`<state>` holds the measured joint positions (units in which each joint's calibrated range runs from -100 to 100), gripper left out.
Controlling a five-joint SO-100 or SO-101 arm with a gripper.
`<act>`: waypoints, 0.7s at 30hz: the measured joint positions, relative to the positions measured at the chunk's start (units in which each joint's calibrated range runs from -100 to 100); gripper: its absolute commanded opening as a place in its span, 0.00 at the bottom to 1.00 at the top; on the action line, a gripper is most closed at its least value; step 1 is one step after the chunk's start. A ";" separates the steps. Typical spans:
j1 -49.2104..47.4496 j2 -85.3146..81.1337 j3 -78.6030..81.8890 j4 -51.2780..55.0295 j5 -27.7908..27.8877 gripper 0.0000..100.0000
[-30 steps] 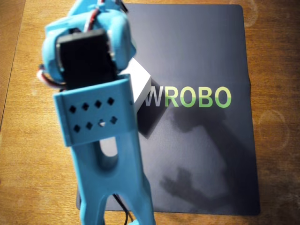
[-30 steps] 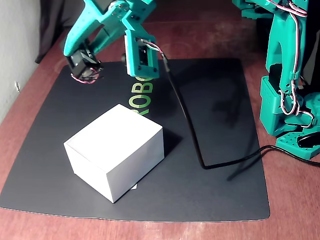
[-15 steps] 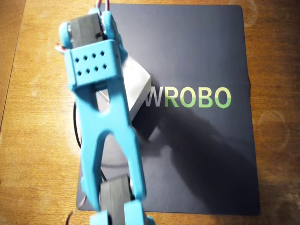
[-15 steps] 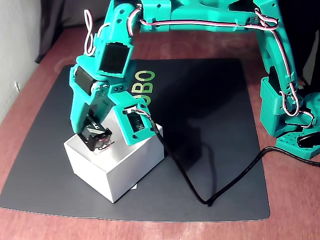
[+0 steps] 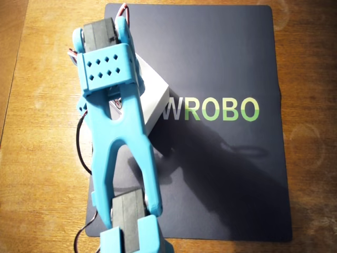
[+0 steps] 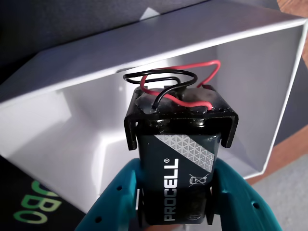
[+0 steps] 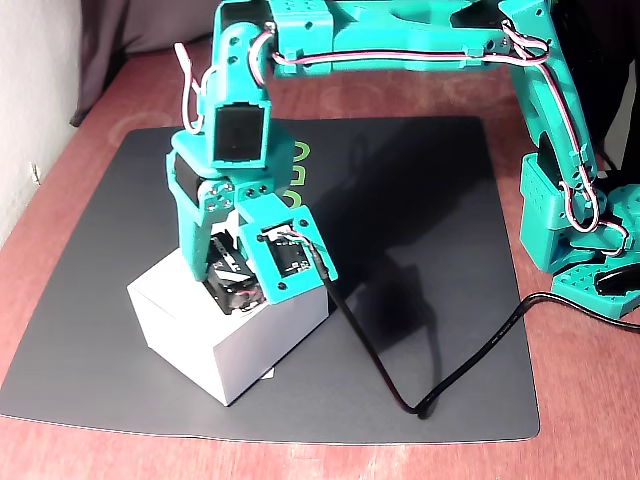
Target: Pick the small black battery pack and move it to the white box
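In the wrist view the small black battery pack point(image 6: 175, 163), lettered PROCELL, sits clamped between my gripper's point(image 6: 175, 190) teal fingers. Its red and black wires loop out at the far end. Right under it lies the open white box point(image 6: 72, 125), plain white inside. The fixed view shows the gripper point(image 7: 236, 290) tilted down at the box's point(image 7: 255, 355) top opening, with the battery pack point(image 7: 238, 294) a dark block just at the rim. From overhead, the arm point(image 5: 113, 121) covers the gripper and battery pack; only a corner of the box point(image 5: 156, 97) shows.
The box stands on a black mat point(image 7: 420, 230) lettered WROBO point(image 5: 213, 109), on a wooden table point(image 5: 310, 105). A black cable point(image 7: 440, 385) trails across the mat from the wrist. The arm's base point(image 7: 575, 230) stands at the right edge in the fixed view.
The gripper lowered the battery pack from high above the box into the opening.
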<state>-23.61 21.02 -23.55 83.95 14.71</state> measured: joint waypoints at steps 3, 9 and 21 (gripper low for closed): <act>0.00 0.08 0.00 0.00 0.05 0.11; 0.74 3.98 0.00 -2.88 -2.10 0.11; 3.09 8.64 0.00 -4.54 -4.31 0.11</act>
<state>-20.52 29.66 -23.55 79.42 10.40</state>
